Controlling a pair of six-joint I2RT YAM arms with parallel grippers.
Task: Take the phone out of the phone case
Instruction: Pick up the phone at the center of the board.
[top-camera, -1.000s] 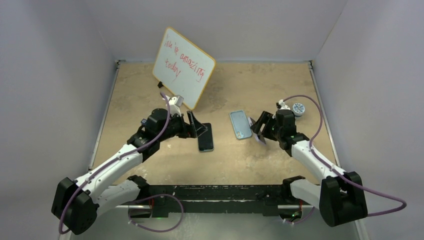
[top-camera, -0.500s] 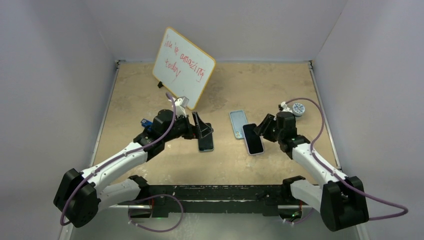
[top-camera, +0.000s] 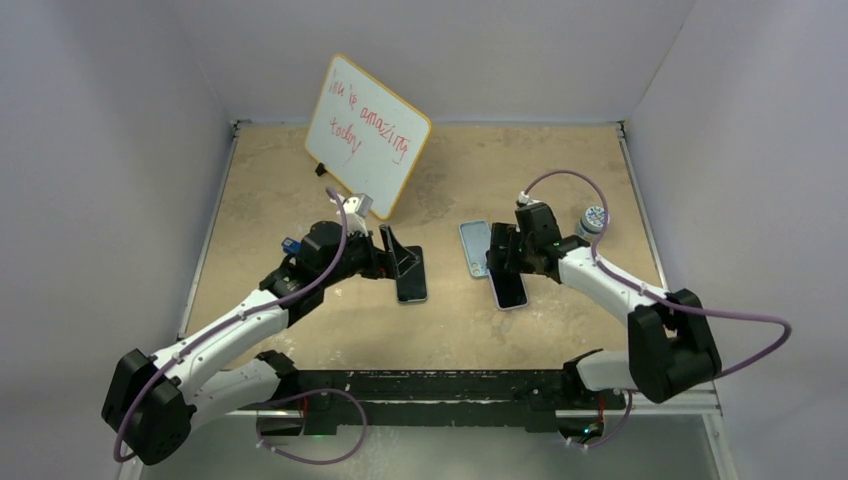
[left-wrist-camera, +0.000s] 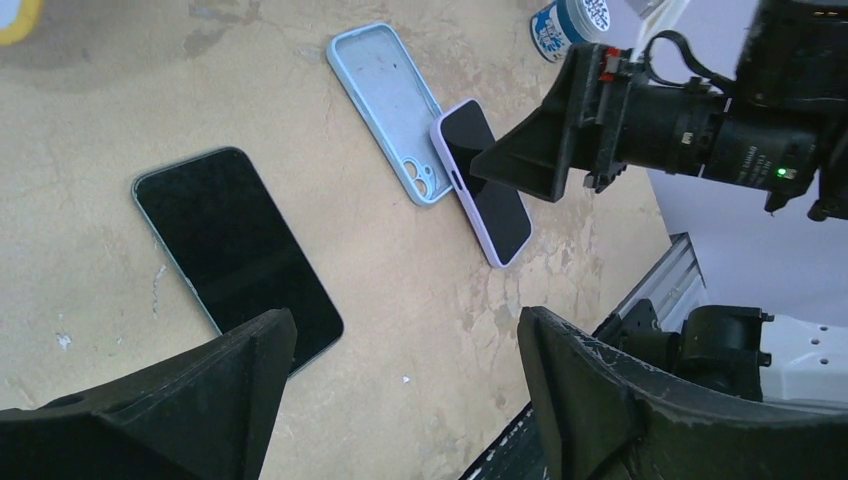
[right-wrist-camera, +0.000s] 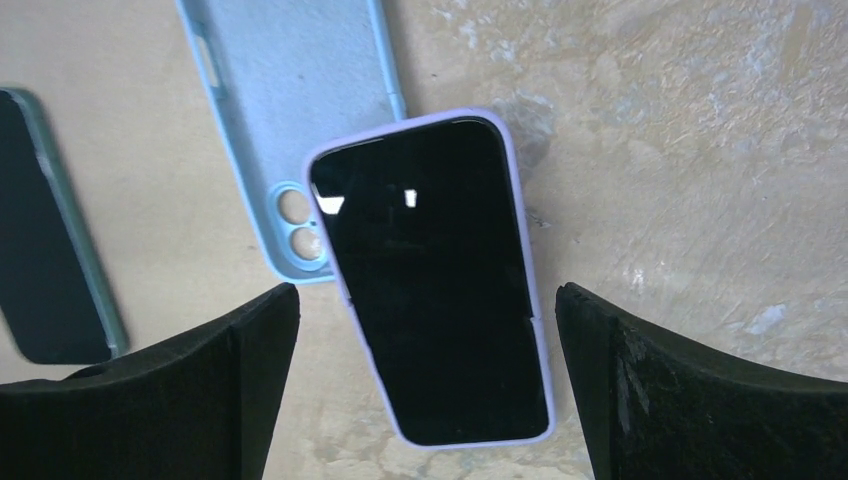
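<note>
A phone in a lilac case (top-camera: 508, 289) lies screen up on the table, its far end overlapping an empty light blue case (top-camera: 474, 246). My right gripper (top-camera: 503, 256) hovers open just above the lilac phone; in the right wrist view the phone (right-wrist-camera: 430, 280) sits between the spread fingers, untouched, with the blue case (right-wrist-camera: 290, 120) beyond it. A bare black phone with a green edge (top-camera: 411, 273) lies further left. My left gripper (top-camera: 396, 253) is open and empty above its far end. The left wrist view shows that phone (left-wrist-camera: 235, 255) and the lilac phone (left-wrist-camera: 485, 180).
A whiteboard with red writing (top-camera: 366, 135) stands propped at the back left. A small white and blue jar (top-camera: 593, 218) sits at the right, also in the left wrist view (left-wrist-camera: 570, 15). The table's front rail (top-camera: 430, 382) runs along the near edge.
My right gripper held the lilac phone tilted off the table, laid it flat and let go. It then turned and now hovers open over it. The left arm barely moved.
</note>
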